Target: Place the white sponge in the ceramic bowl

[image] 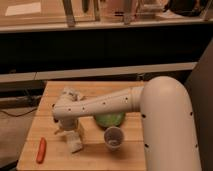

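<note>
The white sponge (75, 143), a small off-white block, lies on the wooden table (95, 156) near its front left. My gripper (68, 129) hangs from the perforated white wrist just above and left of the sponge, close to its top edge. The ceramic bowl (111, 120), green inside, sits to the right of the sponge, and its far part is hidden behind my forearm (107, 103).
A small white cup (113, 137) stands just in front of the bowl. An orange carrot-like object (41, 150) lies near the table's front left edge. A dark shelf unit runs behind the table. My large white arm shell fills the right side.
</note>
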You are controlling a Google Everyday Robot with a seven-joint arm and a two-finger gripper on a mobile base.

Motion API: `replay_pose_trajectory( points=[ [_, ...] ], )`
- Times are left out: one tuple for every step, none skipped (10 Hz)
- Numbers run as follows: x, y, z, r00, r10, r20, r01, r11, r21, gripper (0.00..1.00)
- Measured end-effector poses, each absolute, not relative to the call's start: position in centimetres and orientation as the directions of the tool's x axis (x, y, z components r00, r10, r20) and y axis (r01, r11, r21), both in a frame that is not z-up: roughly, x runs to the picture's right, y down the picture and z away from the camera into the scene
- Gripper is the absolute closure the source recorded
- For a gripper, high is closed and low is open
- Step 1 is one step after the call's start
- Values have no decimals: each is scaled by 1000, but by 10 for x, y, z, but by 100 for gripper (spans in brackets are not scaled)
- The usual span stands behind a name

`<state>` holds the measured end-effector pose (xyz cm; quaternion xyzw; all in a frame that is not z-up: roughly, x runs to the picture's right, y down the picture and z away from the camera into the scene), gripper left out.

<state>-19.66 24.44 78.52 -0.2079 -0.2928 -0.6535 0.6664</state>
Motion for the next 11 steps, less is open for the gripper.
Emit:
replay_pose_trajectory(
  points=[
    [-193, 247, 787, 0, -753, 658, 996, 58, 67, 20],
    [-190, 250, 790, 37, -757, 652, 997, 69, 24, 20],
    [-188, 252, 792, 63, -758, 649, 997, 80, -3, 20],
    [-186, 254, 794, 68, -757, 650, 997, 82, -8, 20],
    [-186, 257, 797, 72, -754, 653, 996, 92, -4, 20],
    [-186, 260, 802, 71, -750, 658, 995, 97, 3, 20],
    [-186, 262, 804, 70, -744, 664, 995, 103, 11, 24],
    [-186, 263, 806, 70, -737, 672, 994, 111, 18, 32],
    [-186, 265, 807, 68, -729, 681, 993, 116, 25, 42],
    [-186, 265, 808, 67, -726, 685, 992, 120, 30, 52],
    [-185, 265, 808, 68, -722, 688, 992, 125, 32, 63]
  ],
)
